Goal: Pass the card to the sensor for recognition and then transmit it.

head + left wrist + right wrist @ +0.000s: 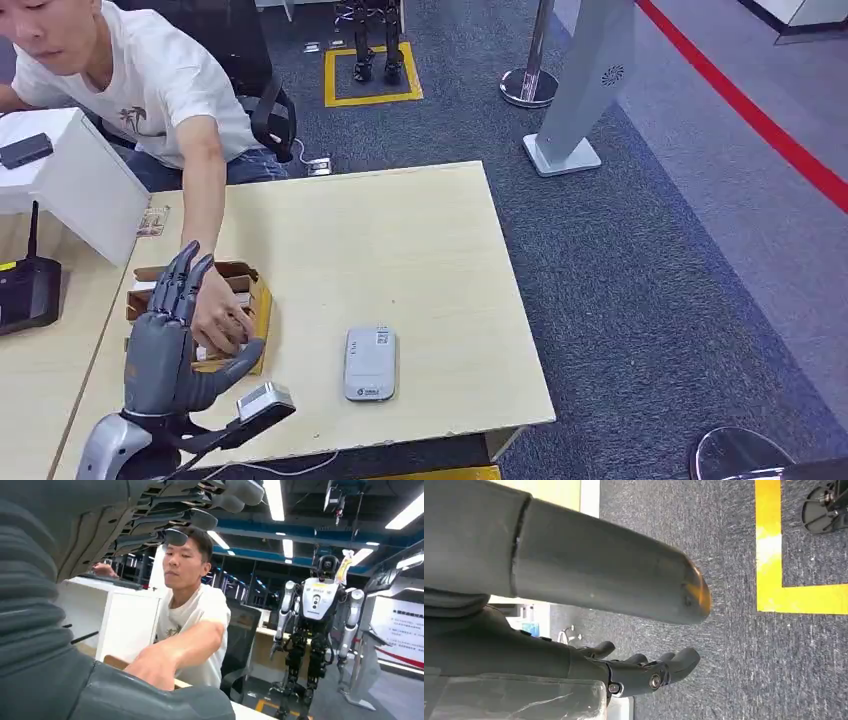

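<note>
A grey card sensor (369,363) lies flat on the light wooden table (400,240) near its front edge. To its left stands a small cardboard box (258,300) with white cards inside. A person's hand (220,320) reaches into that box. My left hand (170,330) hovers upright over the near left part of the box, fingers straight and spread, thumb pointing toward the sensor, holding nothing. In the left wrist view its fingers (190,500) and thumb (150,700) frame the person's arm (185,645). My right hand (574,580) hangs over the carpet with nothing in it.
The person sits at the table's far left in front of an office chair (272,120). A white partition (80,180) and a black router (25,290) stand on the neighbouring desk. A grey pillar stand (590,80) is beyond the table, and another humanoid robot (315,630) stands behind.
</note>
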